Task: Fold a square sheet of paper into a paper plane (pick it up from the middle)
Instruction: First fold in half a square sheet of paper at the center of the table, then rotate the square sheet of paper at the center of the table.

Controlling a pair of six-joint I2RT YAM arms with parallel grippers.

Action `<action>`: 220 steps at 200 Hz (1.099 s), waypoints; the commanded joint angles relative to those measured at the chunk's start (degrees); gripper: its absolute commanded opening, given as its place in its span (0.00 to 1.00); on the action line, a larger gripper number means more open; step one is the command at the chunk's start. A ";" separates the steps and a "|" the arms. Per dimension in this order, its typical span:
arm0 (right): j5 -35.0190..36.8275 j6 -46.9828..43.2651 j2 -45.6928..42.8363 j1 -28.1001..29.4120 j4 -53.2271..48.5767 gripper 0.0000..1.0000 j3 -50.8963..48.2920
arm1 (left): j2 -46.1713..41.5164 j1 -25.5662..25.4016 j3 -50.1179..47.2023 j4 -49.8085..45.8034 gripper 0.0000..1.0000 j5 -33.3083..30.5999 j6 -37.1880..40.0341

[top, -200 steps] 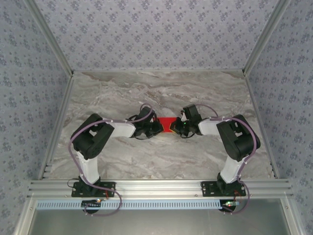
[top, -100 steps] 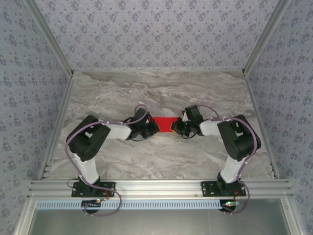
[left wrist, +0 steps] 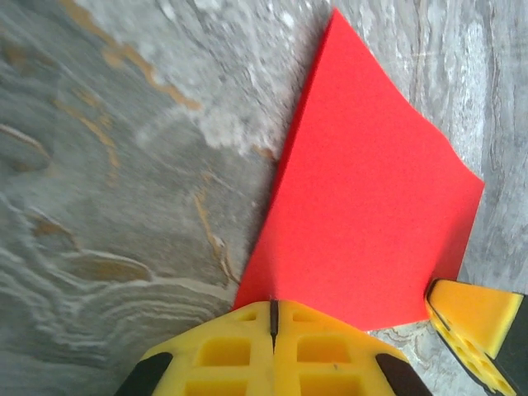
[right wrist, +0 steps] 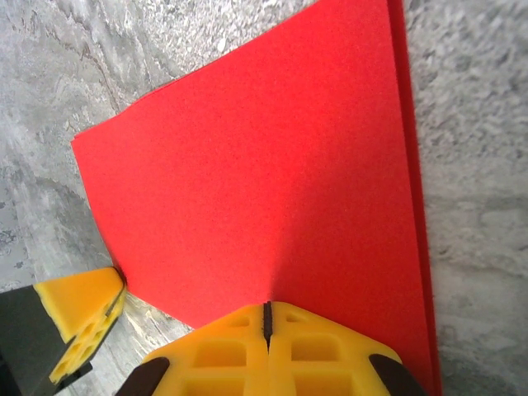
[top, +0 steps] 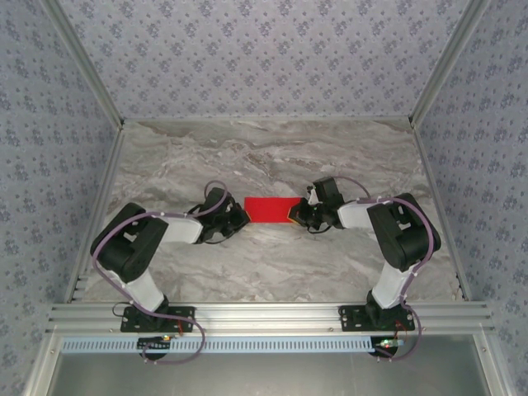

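The square sheet of paper (top: 269, 209) lies on the marble table as a flat red rectangle, folded over, with two layers showing along one edge (right wrist: 422, 247). No paper plane is in view. My left gripper (top: 241, 216) is shut, and its yellow tip (left wrist: 272, 307) rests at the sheet's (left wrist: 371, 223) left end. My right gripper (top: 294, 216) is shut too, with its tip (right wrist: 266, 307) down on the right end of the sheet (right wrist: 264, 181). Each wrist view catches a finger of the other gripper, the right one (left wrist: 474, 312) and the left one (right wrist: 78, 307), at the sheet's near corner.
The marble table (top: 272, 157) is walled in by patterned panels at the back and on both sides. An aluminium rail (top: 264, 315) runs along the near edge where both arm bases stand. Bare marble lies behind and in front of the sheet.
My left gripper has slid left along the sheet from near its middle to its left end, uncovering more red. The right gripper has stayed where it was.
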 commanded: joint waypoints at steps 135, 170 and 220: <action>17.26 -14.06 10.02 13.16 -28.16 0.26 31.58 | -9.31 15.59 23.72 -45.70 0.74 -10.91 23.64; 17.35 -14.08 17.71 16.56 -30.64 0.28 40.77 | -10.48 16.51 23.96 -47.72 0.88 -13.45 25.50; 16.17 -18.25 22.98 19.13 -36.26 0.26 45.46 | -10.39 16.83 23.60 -47.88 0.99 -10.97 27.46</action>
